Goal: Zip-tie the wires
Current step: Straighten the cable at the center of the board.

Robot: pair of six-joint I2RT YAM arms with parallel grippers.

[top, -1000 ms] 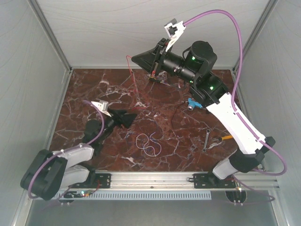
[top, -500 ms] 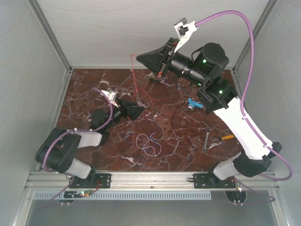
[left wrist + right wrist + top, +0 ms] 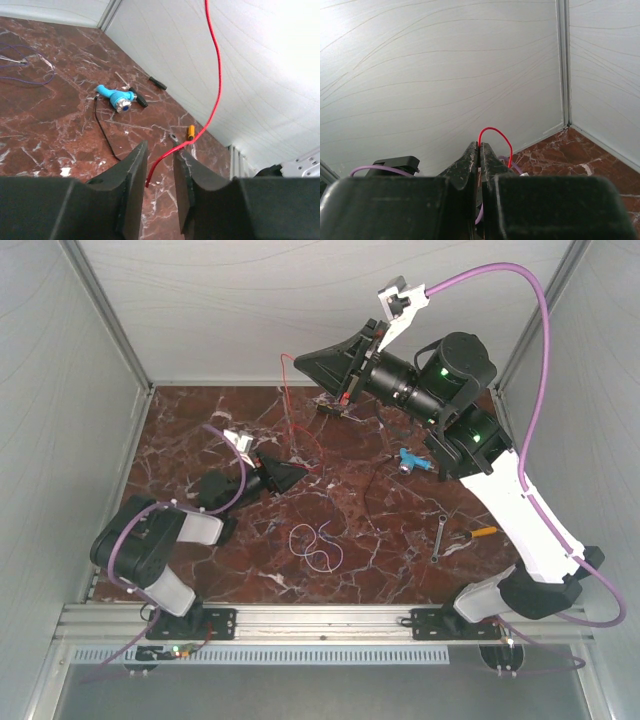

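Purple and whitish wires (image 3: pixel 315 543) lie in loose loops on the marble table, a little in front of its middle. One red wire (image 3: pixel 287 405) hangs away from them, and my right gripper (image 3: pixel 300 364) is shut on its top end, high near the back wall. In the right wrist view the red wire (image 3: pixel 495 130) arches out of the shut right gripper (image 3: pixel 480 145). My left gripper (image 3: pixel 303 469) is above the table at the wire's bottom end. Its jaws stand narrowly apart, and the red wire (image 3: pixel 216 60) ends in the gap of the left gripper (image 3: pixel 160 148), against the left finger.
A blue-handled tool (image 3: pixel 410 460) lies right of centre with a thin black strand (image 3: pixel 368 490) curving from it. A small wrench (image 3: pixel 440 535) and a yellow-handled tool (image 3: pixel 481 531) lie at the right. White walls enclose three sides.
My left arm swung forward and right to the red wire's bottom end, and its jaws narrowed around it. The right gripper rose slightly with the wire's top end.
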